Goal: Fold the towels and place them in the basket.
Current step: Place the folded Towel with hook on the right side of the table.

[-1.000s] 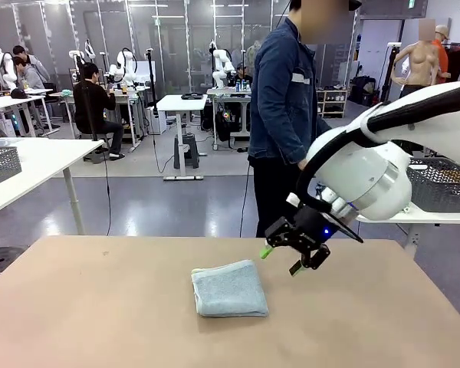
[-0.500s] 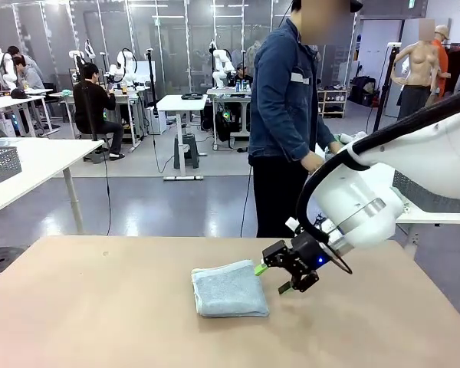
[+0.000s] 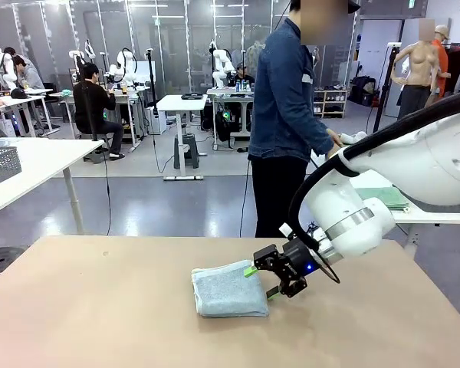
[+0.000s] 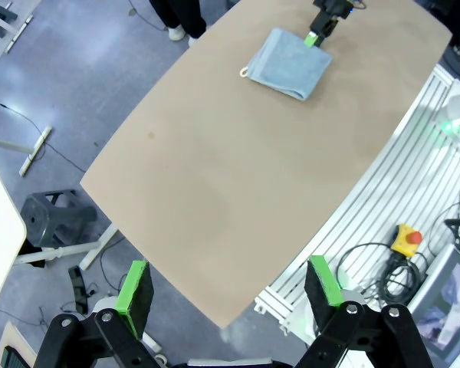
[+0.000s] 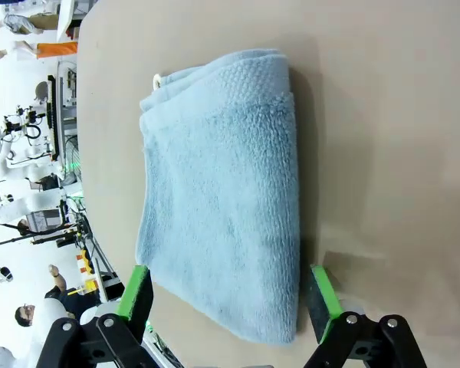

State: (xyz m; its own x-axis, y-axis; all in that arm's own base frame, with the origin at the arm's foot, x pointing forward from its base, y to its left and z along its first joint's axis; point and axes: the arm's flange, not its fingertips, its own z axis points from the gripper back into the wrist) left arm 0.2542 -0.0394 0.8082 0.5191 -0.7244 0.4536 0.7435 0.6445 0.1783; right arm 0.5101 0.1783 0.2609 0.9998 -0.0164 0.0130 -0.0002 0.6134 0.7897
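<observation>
My right gripper [image 5: 228,287] is released, its jaws spread wide and holding nothing. It sits low over the table [image 5: 383,115] right at the edge of the pale blue-grey towel [image 5: 222,192]. The towel's nearest edge lies just ahead of me, between my two green pads [image 5: 138,295], which stand wider than the cloth. From there the folded pad stretches straight away along the line of my fingers, so its long axis looks to run with my reach rather than across it. Its small hanging loop [image 5: 159,79] is at the far end. I judge that the next move turns on this: I straddle the near short edge, not the long sides. My left gripper [image 4: 228,291] is also released and empty, but it hangs high and well apart from the towel, so the right arm is by far the nearer. I count one towel on my table, already folded, and two open grippers. One person [image 3: 287,115] stands beyond the far edge.
</observation>
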